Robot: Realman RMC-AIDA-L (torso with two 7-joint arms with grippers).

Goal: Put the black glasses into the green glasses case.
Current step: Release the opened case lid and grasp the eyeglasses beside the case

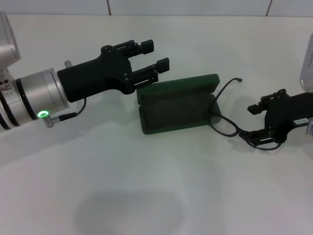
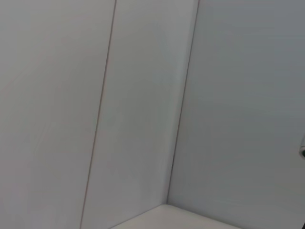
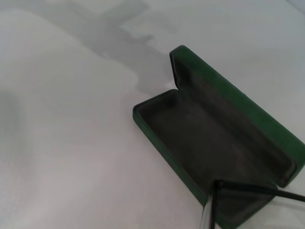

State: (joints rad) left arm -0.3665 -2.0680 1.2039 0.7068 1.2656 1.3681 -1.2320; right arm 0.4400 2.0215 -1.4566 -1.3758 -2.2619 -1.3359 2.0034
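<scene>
The green glasses case [image 1: 178,105] lies open in the middle of the table, dark lining up; it also shows in the right wrist view [image 3: 214,143]. The black glasses [image 1: 226,122] lie just right of the case, one lens at the case's right end and one temple arm curving up. A temple arm crosses the case's near end in the right wrist view [image 3: 257,189]. My right gripper [image 1: 257,124] is open, its lower finger over the glasses' right lens. My left gripper [image 1: 155,55] is open and empty, above the case's back left corner.
Part of my right arm shows at the head view's right edge. The left wrist view shows only white wall panels [image 2: 143,114]. White table surface [image 1: 122,196] stretches in front of the case.
</scene>
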